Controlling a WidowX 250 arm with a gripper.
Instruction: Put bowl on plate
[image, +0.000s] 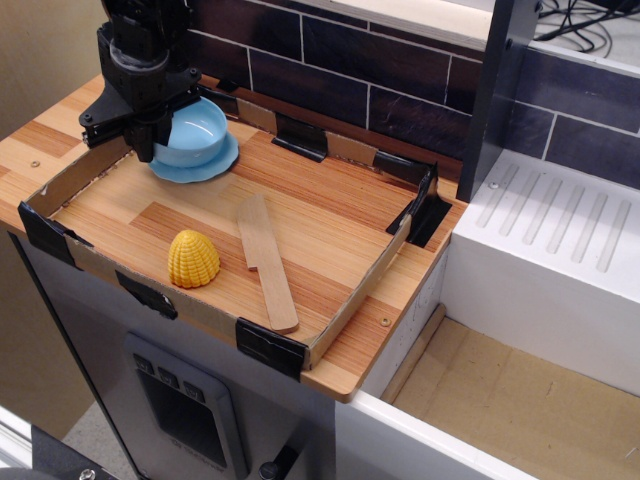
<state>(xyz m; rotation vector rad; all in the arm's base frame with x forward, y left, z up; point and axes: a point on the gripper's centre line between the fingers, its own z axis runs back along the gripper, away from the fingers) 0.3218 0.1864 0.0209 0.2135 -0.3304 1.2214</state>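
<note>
Arm upright, fingers (152, 140) at bowl (200, 133) rim, seemingly gripping; plate (196, 170) beneath.

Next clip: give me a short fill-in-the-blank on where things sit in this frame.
1. The bowl sits on the light blue ____.
2. The corn toy is colored ____.
3. The wooden spatula lies to the ____ of the corn toy in the image.
4. The gripper is at the bowl's ____ side in the image.

Missing words: plate; yellow; right; left

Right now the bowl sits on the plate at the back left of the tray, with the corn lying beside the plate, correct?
Not quite. The bowl is on the plate, but the corn lies near the tray's front edge, well apart from the plate, as the observation.image view shows.
</note>
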